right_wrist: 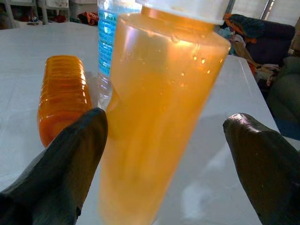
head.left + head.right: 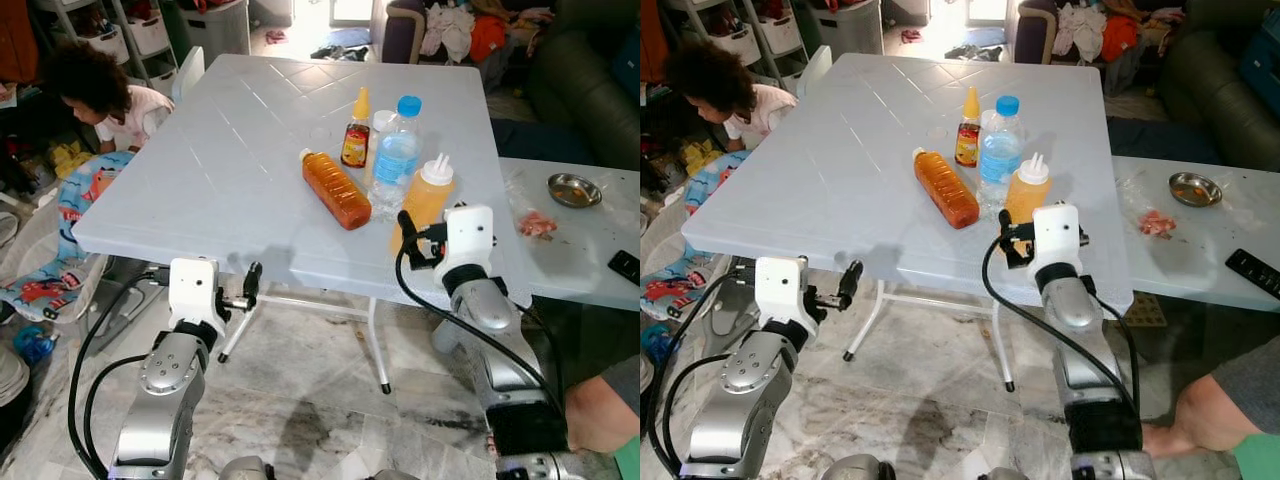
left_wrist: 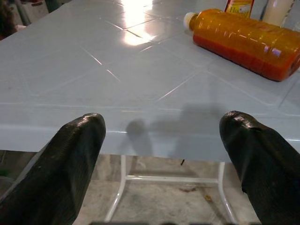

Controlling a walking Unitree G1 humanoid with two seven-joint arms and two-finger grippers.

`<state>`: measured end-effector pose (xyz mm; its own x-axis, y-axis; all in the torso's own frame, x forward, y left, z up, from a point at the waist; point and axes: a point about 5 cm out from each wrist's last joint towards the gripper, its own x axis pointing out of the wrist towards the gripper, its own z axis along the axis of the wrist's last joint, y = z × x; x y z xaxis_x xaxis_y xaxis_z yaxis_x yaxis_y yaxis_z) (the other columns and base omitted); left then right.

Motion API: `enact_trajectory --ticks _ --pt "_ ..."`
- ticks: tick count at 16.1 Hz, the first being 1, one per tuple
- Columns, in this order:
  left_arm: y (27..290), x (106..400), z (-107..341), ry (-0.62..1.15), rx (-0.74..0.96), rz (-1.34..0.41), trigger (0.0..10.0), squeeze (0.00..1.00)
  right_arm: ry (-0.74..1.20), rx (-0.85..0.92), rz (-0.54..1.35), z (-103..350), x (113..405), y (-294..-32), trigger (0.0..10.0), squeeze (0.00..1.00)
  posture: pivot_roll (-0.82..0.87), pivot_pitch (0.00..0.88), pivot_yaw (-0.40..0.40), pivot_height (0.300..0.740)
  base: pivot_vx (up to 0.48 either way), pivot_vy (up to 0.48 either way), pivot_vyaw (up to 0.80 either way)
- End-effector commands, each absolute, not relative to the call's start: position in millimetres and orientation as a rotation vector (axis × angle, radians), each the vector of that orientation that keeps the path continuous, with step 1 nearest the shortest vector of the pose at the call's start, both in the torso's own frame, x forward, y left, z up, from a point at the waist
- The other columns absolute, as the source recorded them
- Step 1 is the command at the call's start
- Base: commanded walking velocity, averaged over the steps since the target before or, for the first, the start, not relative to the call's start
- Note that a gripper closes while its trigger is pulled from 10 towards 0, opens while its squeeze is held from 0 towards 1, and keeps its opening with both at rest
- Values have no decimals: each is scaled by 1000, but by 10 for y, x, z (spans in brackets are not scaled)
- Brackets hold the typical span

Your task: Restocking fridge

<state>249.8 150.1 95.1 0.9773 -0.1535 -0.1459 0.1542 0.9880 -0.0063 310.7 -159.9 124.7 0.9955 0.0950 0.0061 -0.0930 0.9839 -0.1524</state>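
Right end effector (image 1: 164, 164) is wide open, fingers either side of the orange squeeze bottle (image 2: 425, 200) at the bench (image 2: 240, 160) near edge, nothing gripped. Bottle looks full, heavy-ish, soft-walled, slick; grip mid-body, gently. Left end effector (image 3: 161, 154) is open and empty, just off the edge.

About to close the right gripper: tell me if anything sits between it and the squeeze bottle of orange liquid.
Nothing visible does. The right gripper is open at the table's near edge, with the squeeze bottle directly between its fingers. The water bottle and the lying orange bottle sit beyond and beside it.
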Motion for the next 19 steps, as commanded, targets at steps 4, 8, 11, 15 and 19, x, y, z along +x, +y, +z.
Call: enact_trajectory --ticks 4,8,11,15,19 --pt "1505 2504 981 146 24 -164 10000 0 -23 -152 98 1266 3189 -1634 10000 0 26 24 23 740 0 0 0" --pt "1506 2505 977 150 26 -163 10000 0 -26 -171 98 1266 3271 -1653 10000 0 29 26 23 740 0 0 0" --pt "1505 2507 978 152 27 -163 10000 0 -40 -195 100 1283 3351 -1657 10000 0 31 30 24 740 0 0 0" --pt "1507 2512 975 154 27 -160 10000 0 -65 -218 100 1324 3450 -1637 10000 0 31 31 25 740 0 0 0" --pt "1508 2520 973 155 24 -153 10000 0 -101 -232 114 1385 3528 -1561 10000 0 33 32 21 740 0 0 0"
